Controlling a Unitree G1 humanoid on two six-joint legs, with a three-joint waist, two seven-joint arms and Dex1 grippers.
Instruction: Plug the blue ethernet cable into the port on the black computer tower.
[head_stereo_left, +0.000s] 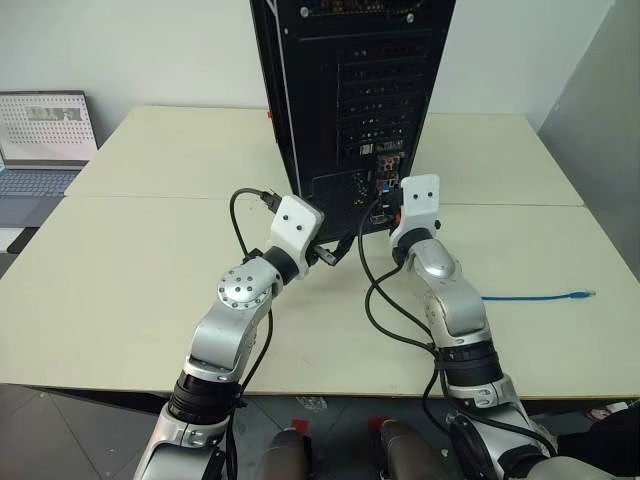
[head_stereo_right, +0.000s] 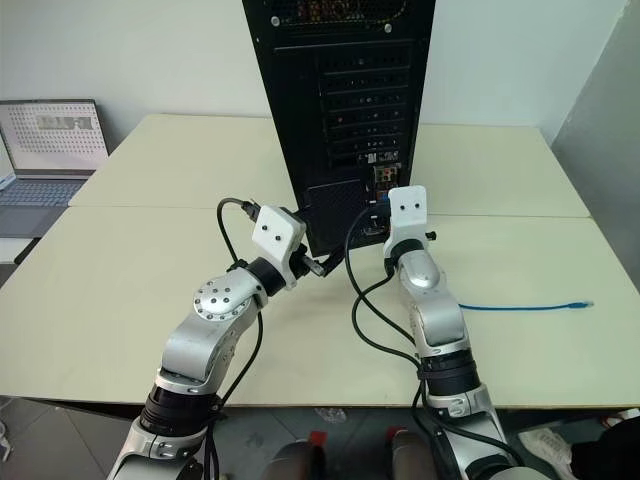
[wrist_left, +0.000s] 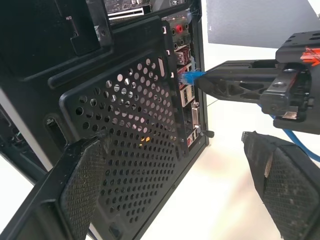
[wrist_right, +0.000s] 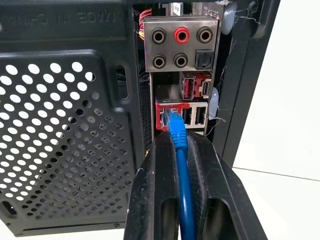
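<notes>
Right hand (wrist_right: 175, 150), clamped just behind the plug of the blue cable (wrist_right: 184, 195), meets the tower's (head_stereo_left: 350, 80) port (wrist_right: 167, 117); we judge the cord light and limp. Left hand (wrist_left: 175, 195) gapes wide.

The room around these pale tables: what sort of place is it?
Probably an office or lab test space: a tall black metal computer tower on cream tables, an open grey laptop, bare white walls.
</notes>
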